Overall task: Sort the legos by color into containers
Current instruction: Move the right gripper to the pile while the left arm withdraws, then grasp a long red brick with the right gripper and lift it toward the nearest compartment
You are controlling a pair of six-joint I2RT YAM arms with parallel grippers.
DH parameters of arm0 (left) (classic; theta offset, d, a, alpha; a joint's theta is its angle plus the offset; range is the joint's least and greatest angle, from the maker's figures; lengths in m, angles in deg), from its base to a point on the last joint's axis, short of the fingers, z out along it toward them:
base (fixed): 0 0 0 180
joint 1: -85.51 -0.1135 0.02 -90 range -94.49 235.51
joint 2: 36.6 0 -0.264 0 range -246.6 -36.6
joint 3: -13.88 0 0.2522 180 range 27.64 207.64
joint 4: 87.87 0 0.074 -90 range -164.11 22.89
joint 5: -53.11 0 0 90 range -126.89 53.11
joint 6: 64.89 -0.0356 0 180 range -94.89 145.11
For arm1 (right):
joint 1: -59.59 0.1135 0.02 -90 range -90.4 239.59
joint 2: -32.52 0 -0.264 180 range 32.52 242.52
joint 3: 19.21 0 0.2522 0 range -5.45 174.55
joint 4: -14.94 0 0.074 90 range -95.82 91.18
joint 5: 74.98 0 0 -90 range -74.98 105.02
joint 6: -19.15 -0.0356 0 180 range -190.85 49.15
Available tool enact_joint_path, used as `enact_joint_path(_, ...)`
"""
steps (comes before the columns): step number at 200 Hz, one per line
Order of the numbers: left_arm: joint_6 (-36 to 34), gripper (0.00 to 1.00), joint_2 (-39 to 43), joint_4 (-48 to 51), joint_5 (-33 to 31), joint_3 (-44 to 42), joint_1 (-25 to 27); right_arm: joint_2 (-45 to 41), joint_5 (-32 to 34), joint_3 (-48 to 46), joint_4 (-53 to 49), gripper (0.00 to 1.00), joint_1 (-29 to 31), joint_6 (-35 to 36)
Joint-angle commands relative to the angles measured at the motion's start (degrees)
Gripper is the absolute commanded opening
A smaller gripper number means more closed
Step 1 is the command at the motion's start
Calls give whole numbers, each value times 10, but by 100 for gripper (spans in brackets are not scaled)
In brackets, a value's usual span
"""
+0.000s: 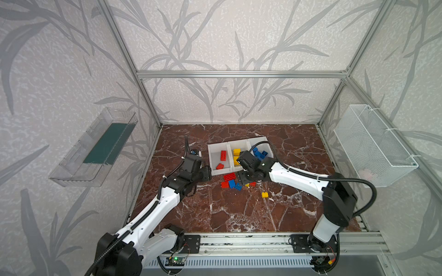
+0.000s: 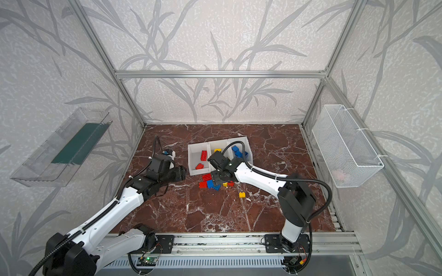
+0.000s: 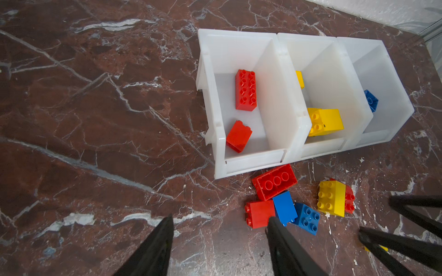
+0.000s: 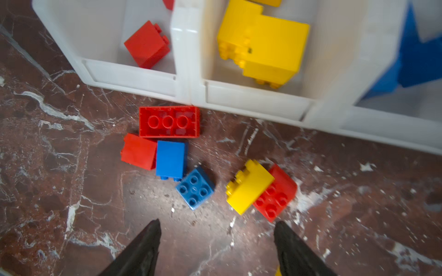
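Noted alu rail (image 1: 239, 241) along near edge of marble table (image 1: 227, 215); found wide bare stretch betw rail and legos. Saw lone yellow brick (image 1: 264, 194) nearest, well apart from rest, on R arm's side. Found loose cluster just in front of containers (image 3: 251, 165): long red brick (image 4: 169, 121) flipped, hollow side up, close to low front lip. Saw short red brick (image 4: 138, 151) and blue brick (image 4: 170, 157) on their sides, touching. Saw 2nd blue brick (image 4: 195, 191) studs up, tilted yellow brick (image 4: 248, 186) leaning on half-hidden red brick (image 4: 277, 193). Logged left gripper (image 3: 220, 218) w/ fingers apart, nothing betw them, one tip by short red/blue pair, contact unclear. Logged right gripper (image 4: 217, 222) spread wide, empty, over bare marble just short of cluster. Found containers mid-table, skewed to table edges; in top views held binned reds (image 3: 245, 89) in L bin, yellows (image 3: 325, 120) mid, blues (image 1: 259, 153) R. Saw bare marble behind bins up to back wall. Saw clear tray (image 1: 95, 148) on L wall, mesh basket (image 1: 373, 145) on R wall, both off table.
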State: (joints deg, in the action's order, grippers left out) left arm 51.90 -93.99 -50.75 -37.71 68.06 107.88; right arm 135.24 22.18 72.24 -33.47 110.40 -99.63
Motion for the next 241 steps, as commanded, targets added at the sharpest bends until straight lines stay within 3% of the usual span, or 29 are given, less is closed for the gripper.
enact_joint_path(1,34,65,35,22,-9,-24,-3,60,11,58,-8,79,10,7)
enact_joint_path(67,41,65,64,32,8,-44,-2,185,19,162,-10,87,13,-7)
enact_joint_path(170,40,65,67,28,13,-49,-1,245,-5,202,0,84,15,-20)
enact_joint_path(241,43,65,71,27,12,-58,-2,235,-4,180,4,68,21,-25)
